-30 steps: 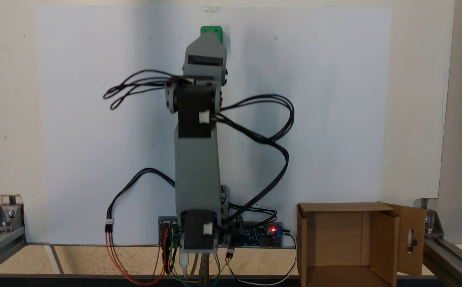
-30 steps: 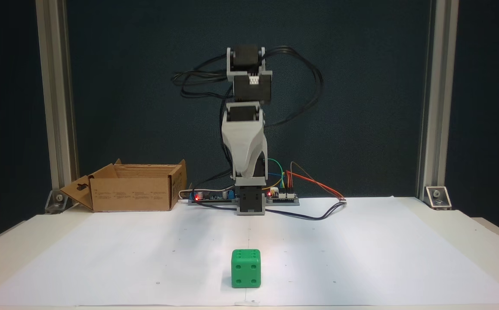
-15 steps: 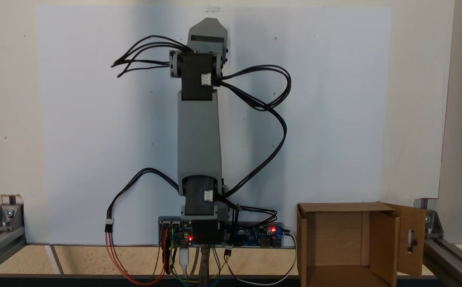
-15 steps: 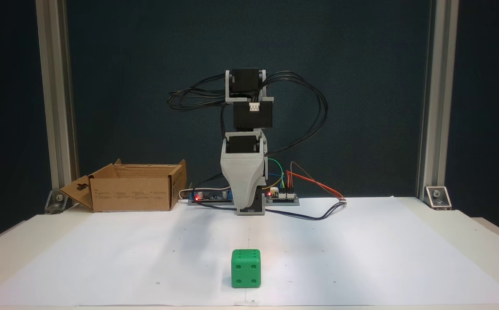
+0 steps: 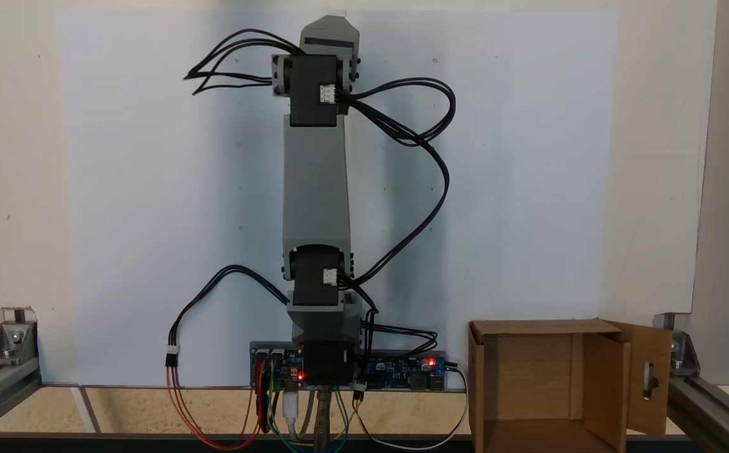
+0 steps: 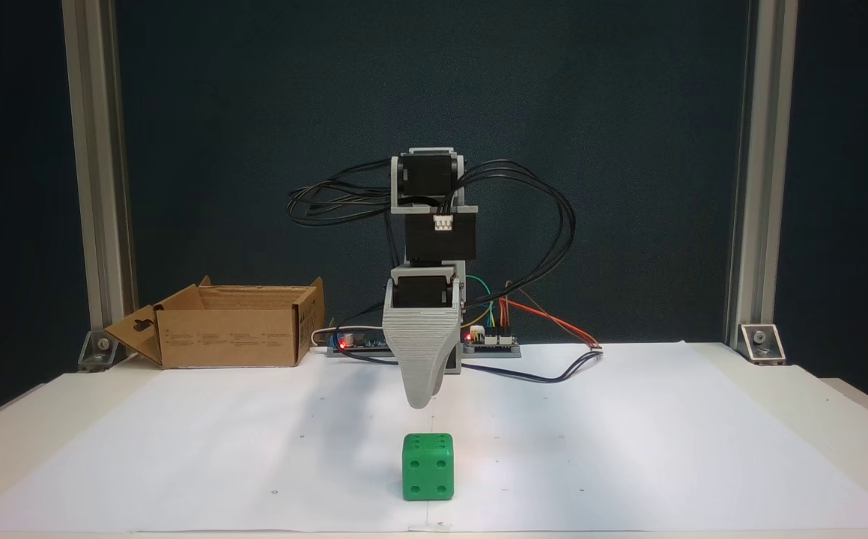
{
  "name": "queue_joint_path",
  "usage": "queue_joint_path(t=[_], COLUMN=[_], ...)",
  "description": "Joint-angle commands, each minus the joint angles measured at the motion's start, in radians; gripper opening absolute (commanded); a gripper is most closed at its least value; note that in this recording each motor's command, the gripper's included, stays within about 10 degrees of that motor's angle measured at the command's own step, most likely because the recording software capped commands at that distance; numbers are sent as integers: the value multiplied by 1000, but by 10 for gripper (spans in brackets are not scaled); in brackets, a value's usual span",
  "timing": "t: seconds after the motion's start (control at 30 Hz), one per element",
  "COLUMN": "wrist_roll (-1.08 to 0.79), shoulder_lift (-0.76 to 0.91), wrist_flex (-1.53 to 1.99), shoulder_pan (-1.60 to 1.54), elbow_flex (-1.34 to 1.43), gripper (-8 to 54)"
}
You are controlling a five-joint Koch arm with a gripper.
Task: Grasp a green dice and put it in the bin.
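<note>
Nearest the front-facing fixed view, low centre of frame, sits the green dice (image 6: pixel 428 466) on the white paper (image 6: pixel 628 449). It rests flat & square-on to that camera: the four-pip face looks toward the lens, the top face shows a row of pips, more I can't count. It's a cube, so no real long axis; its edges run about parallel w/ the paper's front edge. Nothing touches it.

Just behind & above it, mid-frame, hangs my pincer (image 6: pixel 420 400), tip pointing down, near the dice but apart from it, w/ a clear gap of paper between. From this side I see one grey tapered shell only; the jaws lie one behind the other, so whether they're apart or together I can't tell. In a fixed view from above, my arm (image 5: pixel 315 182) stretches straight up the frame from the base, its far end top centre over the spot where the dice should be.

Further back, at the paper's far edge, the circuit boards (image 6: pixel 490 340) w/ red lights & coloured wires. Left of those, mid-left of frame, the bin (image 6: pixel 228 337), a cardboard box open on top, one slotted flap folded out; it's well apart from the dice. From above it sits lower right (image 5: pixel 528 377), inside bare.

Progress, as I judge it: early. The reach is about done; grasp, lift, carry to the bin & drop are all left.
</note>
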Motion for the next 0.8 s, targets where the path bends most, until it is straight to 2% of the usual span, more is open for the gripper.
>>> queue_joint_path(t=[0.0,0.77], wrist_roll=[54,55], shoulder_lift=[-5,-103], wrist_flex=[-29,-61], shoulder_pan=[-6,-8], elbow_flex=[-69,-69], gripper=[432,431])
